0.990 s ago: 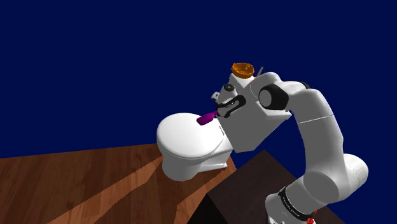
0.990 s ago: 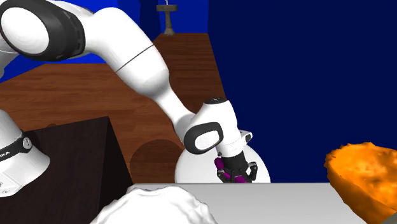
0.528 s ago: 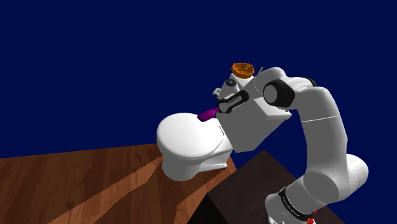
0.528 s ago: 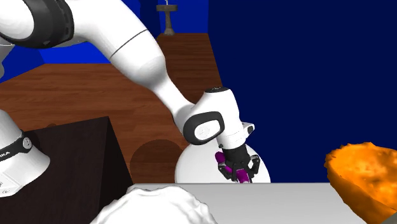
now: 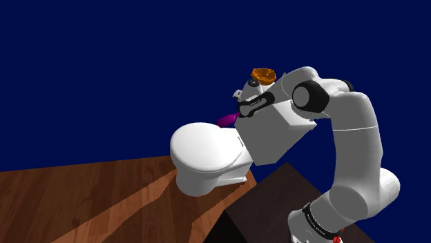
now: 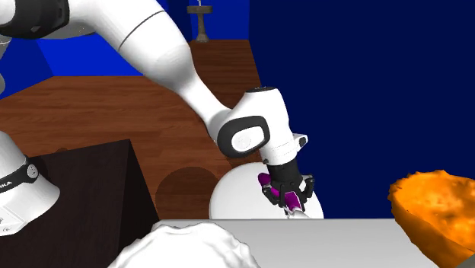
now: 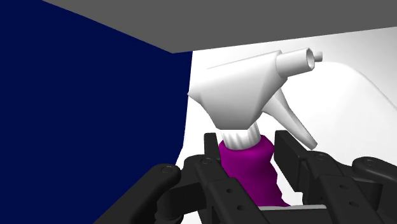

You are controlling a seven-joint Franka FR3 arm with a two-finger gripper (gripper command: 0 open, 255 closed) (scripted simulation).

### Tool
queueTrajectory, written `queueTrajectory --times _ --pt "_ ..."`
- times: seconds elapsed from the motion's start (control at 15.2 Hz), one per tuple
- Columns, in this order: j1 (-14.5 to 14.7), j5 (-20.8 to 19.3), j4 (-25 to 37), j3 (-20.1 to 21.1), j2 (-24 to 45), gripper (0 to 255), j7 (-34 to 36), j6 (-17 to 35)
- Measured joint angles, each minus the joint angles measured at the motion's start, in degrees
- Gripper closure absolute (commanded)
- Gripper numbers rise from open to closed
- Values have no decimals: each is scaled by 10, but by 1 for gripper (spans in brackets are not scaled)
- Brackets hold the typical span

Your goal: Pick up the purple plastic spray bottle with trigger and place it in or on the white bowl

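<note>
The white arm (image 5: pixel 352 138) reaches from the shoulder view's lower right up and over toward the middle of the frame. Beneath its hand sits the big white toilet (image 5: pixel 204 155), left of centre. The bottle (image 7: pixel 247 162) is clamped by its purple neck in the black pincer (image 6: pixel 289 199), with the white trigger head pointing away from the hand. It hangs just over the toilet's upper right edge in the shoulder view, and white toilet surface lies beyond it in the wrist view.

I'd say the pick-up is done and this is the carry-over stage. Next it wants moving up and over to the white bowl, then lowering and letting go, so the bottle doesn't tip off the rim.
</note>
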Motion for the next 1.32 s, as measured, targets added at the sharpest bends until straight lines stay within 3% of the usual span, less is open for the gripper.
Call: queueTrajectory --times 1.32 --pt "-8 13 -30 17 -118 255 -37 -86"
